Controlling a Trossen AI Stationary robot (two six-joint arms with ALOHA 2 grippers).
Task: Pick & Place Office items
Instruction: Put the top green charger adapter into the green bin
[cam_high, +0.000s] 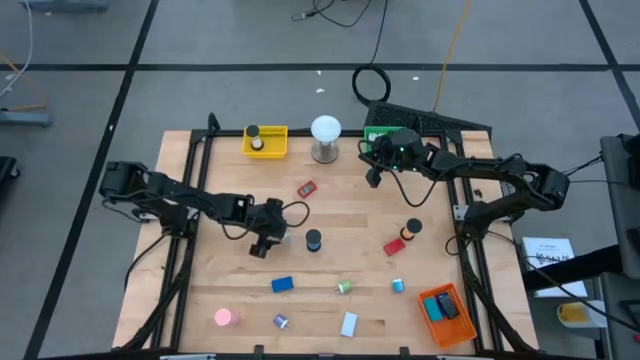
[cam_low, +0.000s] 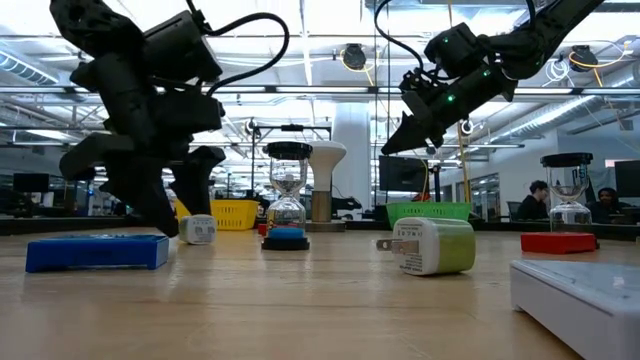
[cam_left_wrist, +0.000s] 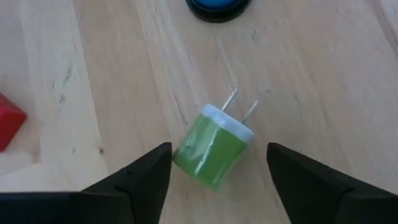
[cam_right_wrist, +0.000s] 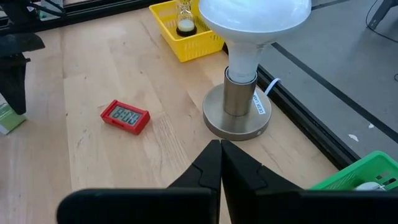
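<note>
Left pincer (cam_left_wrist: 217, 180) spread wide, straddling green plug (cam_left_wrist: 213, 147) on counter (cam_left_wrist: 311, 93), apparently lined up for grasping. Right pincer (cam_right_wrist: 221, 165) clenched, empty, parked near lamp (cam_right_wrist: 249, 37).

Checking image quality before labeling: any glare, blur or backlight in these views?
Low view: backlit, left gripper a dark silhouette, white block nearest the lens soft. Left wrist view: green plug sharp, soft shadow. Right wrist view: white lamp blown out. High view: even light.

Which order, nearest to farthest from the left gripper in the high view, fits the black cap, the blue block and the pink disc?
Measured from the left gripper:
1. Black cap, just beside it toward the table's centre.
2. Blue block, nearer the front edge.
3. Pink disc, at the front left.
</note>
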